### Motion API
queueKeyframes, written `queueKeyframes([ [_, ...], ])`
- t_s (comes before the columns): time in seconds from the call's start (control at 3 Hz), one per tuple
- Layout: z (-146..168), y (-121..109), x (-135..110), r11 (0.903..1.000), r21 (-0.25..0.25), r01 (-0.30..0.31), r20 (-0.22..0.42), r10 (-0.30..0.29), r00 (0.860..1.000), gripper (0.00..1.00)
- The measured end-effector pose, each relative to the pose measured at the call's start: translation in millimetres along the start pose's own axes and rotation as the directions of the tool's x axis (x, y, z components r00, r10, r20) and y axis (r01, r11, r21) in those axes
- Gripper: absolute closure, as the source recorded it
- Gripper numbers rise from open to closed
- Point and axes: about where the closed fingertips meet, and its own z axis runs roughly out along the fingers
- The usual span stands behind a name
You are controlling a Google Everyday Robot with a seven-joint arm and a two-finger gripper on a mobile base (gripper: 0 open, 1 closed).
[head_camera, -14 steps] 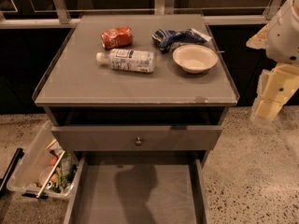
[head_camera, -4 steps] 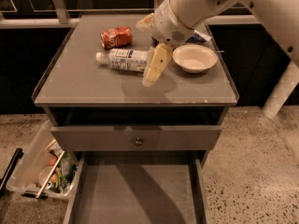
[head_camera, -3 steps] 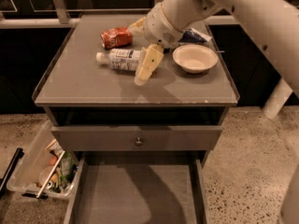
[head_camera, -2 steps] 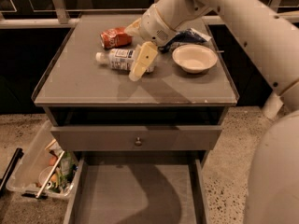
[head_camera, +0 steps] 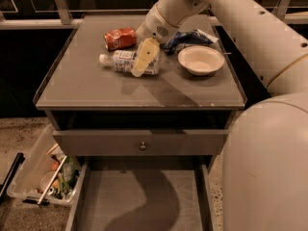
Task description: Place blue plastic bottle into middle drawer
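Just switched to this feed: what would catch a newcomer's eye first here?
The big white arm fills the right side, its tool down over the bottle, which lies on its side on the cabinet top. A crushed red can sits just behind the bottle and a white bowl to its right. Below, the drawer stands pulled open, the arm's shadow across its floor.

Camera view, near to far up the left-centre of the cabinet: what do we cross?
middle drawer → knobbed drawer front → blue plastic bottle, with the gripper over its right half → red can
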Motion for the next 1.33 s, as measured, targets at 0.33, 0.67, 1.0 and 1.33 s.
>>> queueKeyframes([
  [0.33, -1, -14, 19, 0.998, 0.05, -0.039, -0.066, 0.042, 0.997, 0.0],
  [0.67, 1, -26, 33, 0.9948, 0.099, -0.024, -0.079, 0.032, 0.996, 0.0],
  [1.0, 11, -32, 39, 0.9941, 0.108, -0.005, -0.061, 0.012, 0.998, 0.0],
  [1.33, 26, -30, 38, 0.9965, 0.082, 0.019, -0.023, -0.017, 1.0, 0.0],
])
